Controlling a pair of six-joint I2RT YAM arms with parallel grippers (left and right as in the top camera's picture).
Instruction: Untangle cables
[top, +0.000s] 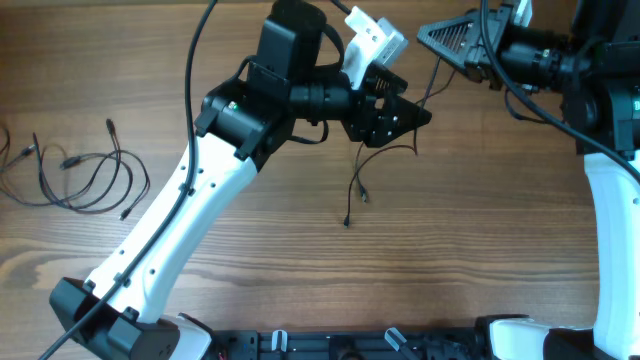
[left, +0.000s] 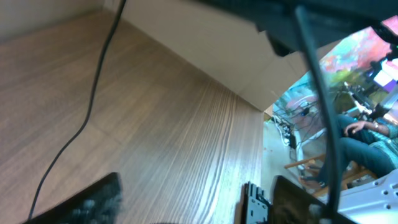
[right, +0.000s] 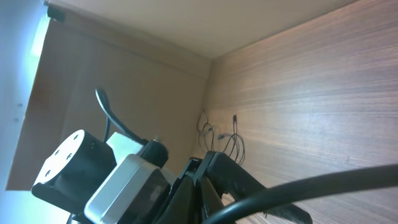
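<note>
Cable untangling, seemingly part-done: one thin cord (top: 352, 190) apart at upper centre, trailing beneath the spread left fingers (left: 93, 202), right fingers (right: 219, 177) pressed together nearby; tangled bunch (top: 80, 175) awaits at the worktop (top: 450, 250) far left.

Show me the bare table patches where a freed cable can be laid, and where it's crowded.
Free: the stretch of table between the left arm and the right arm, below the hanging cable; also the overhead's top-left corner, above the looped cables. Crowded: top centre, where the left gripper and right gripper sit close, and the left edge around those loops.
</note>
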